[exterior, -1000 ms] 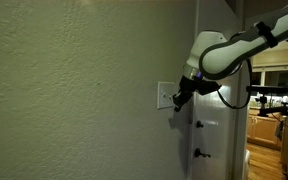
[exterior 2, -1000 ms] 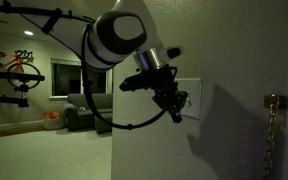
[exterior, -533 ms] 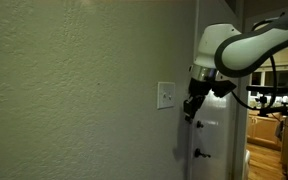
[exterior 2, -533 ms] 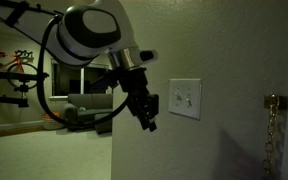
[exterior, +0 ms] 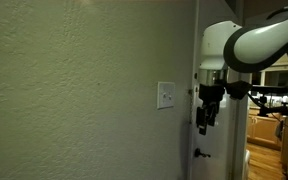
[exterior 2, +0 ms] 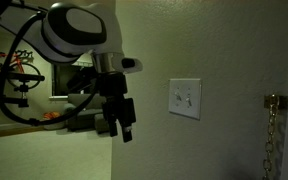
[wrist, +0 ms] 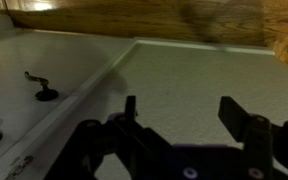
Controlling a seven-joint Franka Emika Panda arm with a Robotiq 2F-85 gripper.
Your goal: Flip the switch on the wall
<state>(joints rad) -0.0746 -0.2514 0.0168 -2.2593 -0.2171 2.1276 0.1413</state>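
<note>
The switch is a small white plate on the bumpy pale wall. It also shows in an exterior view as the switch, with its toggles as small marks at the centre. My gripper hangs off the wall, to one side of the plate and slightly below it, touching nothing. From the opposite side my gripper is well clear of the plate. In the wrist view my gripper is open, its dark fingers spread with only textured wall between them. The switch is out of the wrist view.
A white door with a dark knob stands beside the switch. A door chain hangs at the far edge. The wrist view shows a lever handle on the door and wooden floor beyond.
My gripper was at the switch plate a second ago, shut. It has since pulled back from the wall, dropped lower and opened.
</note>
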